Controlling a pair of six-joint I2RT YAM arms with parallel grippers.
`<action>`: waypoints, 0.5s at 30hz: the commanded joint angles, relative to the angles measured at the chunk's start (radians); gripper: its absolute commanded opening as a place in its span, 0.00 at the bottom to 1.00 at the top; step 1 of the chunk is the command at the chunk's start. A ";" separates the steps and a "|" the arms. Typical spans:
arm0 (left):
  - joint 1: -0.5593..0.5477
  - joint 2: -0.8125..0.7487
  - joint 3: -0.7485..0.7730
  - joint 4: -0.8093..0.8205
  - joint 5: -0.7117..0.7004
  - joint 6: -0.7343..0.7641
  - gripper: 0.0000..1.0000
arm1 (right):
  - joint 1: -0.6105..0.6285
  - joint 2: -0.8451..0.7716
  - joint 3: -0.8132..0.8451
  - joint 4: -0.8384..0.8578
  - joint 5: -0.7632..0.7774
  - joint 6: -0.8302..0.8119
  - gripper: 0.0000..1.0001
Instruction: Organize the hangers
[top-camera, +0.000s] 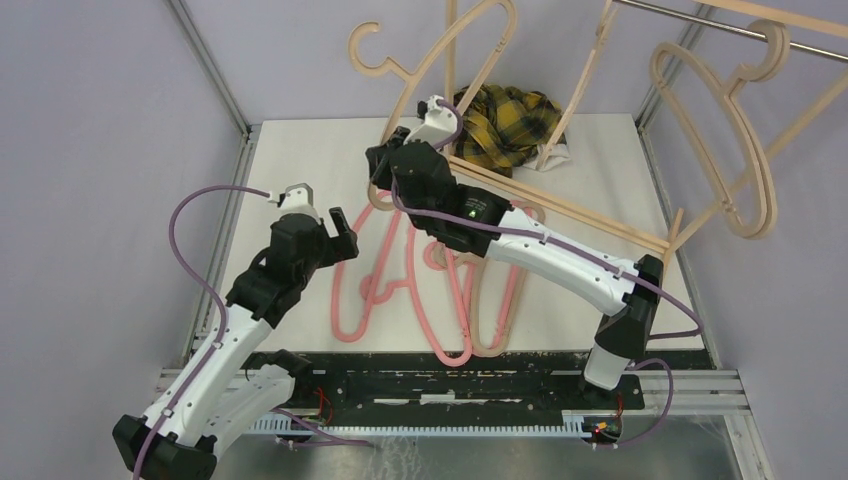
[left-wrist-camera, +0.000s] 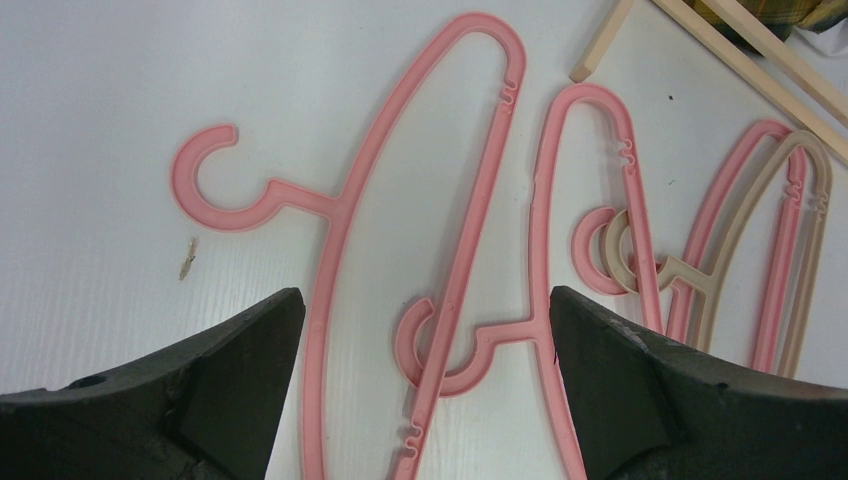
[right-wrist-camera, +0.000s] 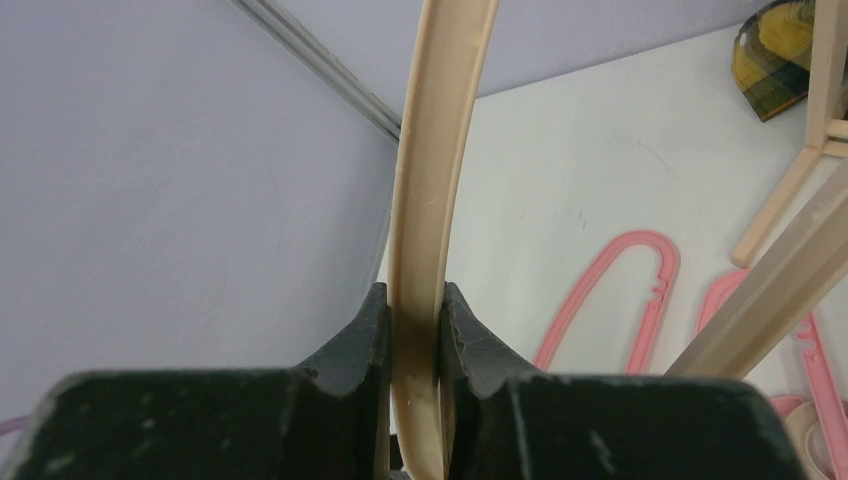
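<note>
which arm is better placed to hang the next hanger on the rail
Right: the right gripper is shut on a tan hanger, raised off the table and nearer the rail. The left gripper is open above the pink hangers, holding nothing.

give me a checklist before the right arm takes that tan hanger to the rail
1. Grip: right gripper shut on the tan hanger: ok.
2. Other arm: left gripper open, empty, over the pink hangers: ok.
3. Room on the metal rail: one hung hanger on it, bare rail beside it: ok.
4. Hook of the tan hanger facing the rail: cannot tell.
5. Tan hanger clear of the rack frame: cannot tell, they overlap in the top view.
</note>
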 joint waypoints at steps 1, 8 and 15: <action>0.004 -0.014 0.014 0.014 -0.011 0.037 0.99 | -0.073 -0.034 0.071 0.026 -0.024 0.016 0.01; 0.004 -0.002 0.014 0.019 -0.011 0.036 0.99 | -0.235 -0.060 0.071 0.003 -0.212 0.107 0.01; 0.004 0.014 0.020 0.025 -0.010 0.028 0.99 | -0.376 -0.095 0.039 0.073 -0.419 0.113 0.01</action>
